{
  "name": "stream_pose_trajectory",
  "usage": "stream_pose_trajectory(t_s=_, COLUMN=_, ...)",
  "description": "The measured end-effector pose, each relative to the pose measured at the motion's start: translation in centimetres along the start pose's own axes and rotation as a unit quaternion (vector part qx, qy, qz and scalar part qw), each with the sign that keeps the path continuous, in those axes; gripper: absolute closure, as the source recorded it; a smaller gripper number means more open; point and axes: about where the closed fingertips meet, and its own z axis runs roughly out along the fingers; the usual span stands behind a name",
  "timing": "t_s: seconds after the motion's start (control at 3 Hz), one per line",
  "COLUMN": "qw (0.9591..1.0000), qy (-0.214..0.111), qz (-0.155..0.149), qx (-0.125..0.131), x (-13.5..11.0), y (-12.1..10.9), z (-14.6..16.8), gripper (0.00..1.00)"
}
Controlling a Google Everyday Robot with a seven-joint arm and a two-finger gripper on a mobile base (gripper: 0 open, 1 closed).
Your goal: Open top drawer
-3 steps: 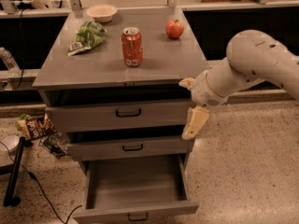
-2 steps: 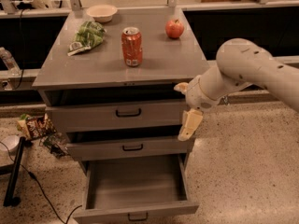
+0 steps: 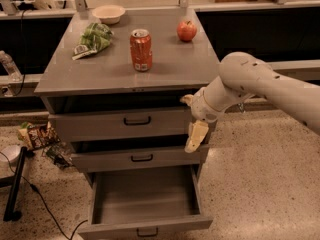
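Observation:
The top drawer (image 3: pixel 100 125) is the uppermost grey front of the cabinet (image 3: pixel 165 69), with a small black bar handle (image 3: pixel 137 120) at its centre. A dark gap shows above its front, under the cabinet top. My gripper (image 3: pixel 193 130) hangs from the white arm (image 3: pixel 250 84), pointing downward in front of the right end of the top drawer's front. It is well to the right of the handle and holds nothing. The middle drawer (image 3: pixel 105 159) sits slightly out. The lowest drawer (image 3: pixel 145 199) is pulled far out and is empty.
On the cabinet top stand a red soda can (image 3: pixel 141 49), a red apple (image 3: pixel 187 30), a white bowl (image 3: pixel 108 13) and a green bag (image 3: pixel 92 39). Snack packets (image 3: pixel 37 134), a black stand base (image 3: pixel 12 184) and a cable lie on the floor at left.
My arm and gripper have moved left, from beside the cabinet's right edge to in front of the right end of the top drawer. The drawers have not moved.

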Motion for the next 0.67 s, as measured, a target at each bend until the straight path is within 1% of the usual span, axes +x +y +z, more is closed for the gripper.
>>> stream_pose_trajectory(t_s=0.33, qw=0.9999, qy=-0.006, qz=-0.002, qx=0.010, x=-0.3, y=-1.4, z=1.1, gripper=0.00)
stream_pose_trajectory(t_s=0.67, qw=0.9999, qy=-0.006, qz=-0.001, qx=0.011, x=-0.5, y=-2.5, z=1.8, gripper=0.00)
